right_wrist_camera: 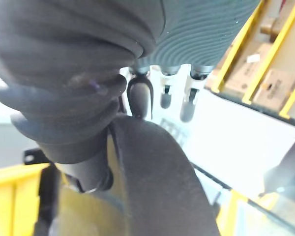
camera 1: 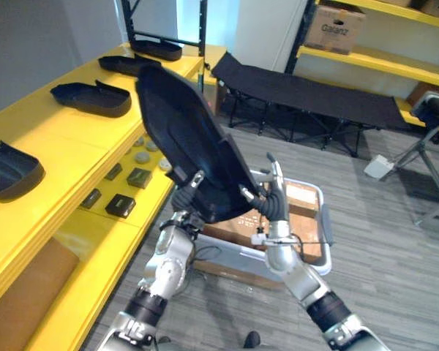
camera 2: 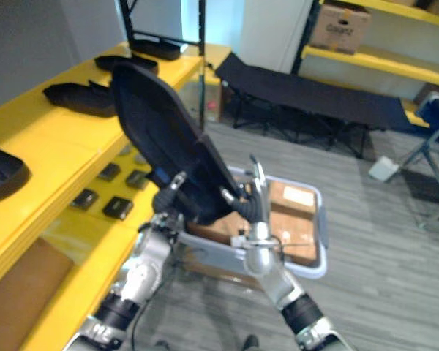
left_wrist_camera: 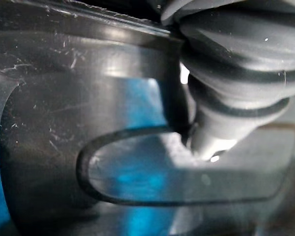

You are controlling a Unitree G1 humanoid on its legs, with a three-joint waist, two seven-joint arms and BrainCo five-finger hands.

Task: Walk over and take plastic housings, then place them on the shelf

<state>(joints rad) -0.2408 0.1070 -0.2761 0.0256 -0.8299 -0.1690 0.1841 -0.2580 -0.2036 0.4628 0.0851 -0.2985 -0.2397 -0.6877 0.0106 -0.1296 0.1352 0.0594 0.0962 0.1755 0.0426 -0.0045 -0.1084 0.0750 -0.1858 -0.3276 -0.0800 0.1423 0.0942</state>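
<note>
One hand is closed on one smooth black plastic housing (camera 1: 181, 135) at its lower rim. The left hand (camera 1: 184, 199) is clamped there, its thumb pressed to the glossy, scratched inner face. The curved edge lies loosely between the right hand's opening thumb and straight fingers. The shell is held tilted above a white bin (camera 1: 307, 186). Farther off, similar dished housings (camera 1: 91, 99) are laid along the yellow shelf (camera 1: 58, 146).

Bare yellow shelf top (camera 1: 62, 142) between resting housings (camera 1: 91, 99), black post (camera 1: 203, 36) behind
</note>
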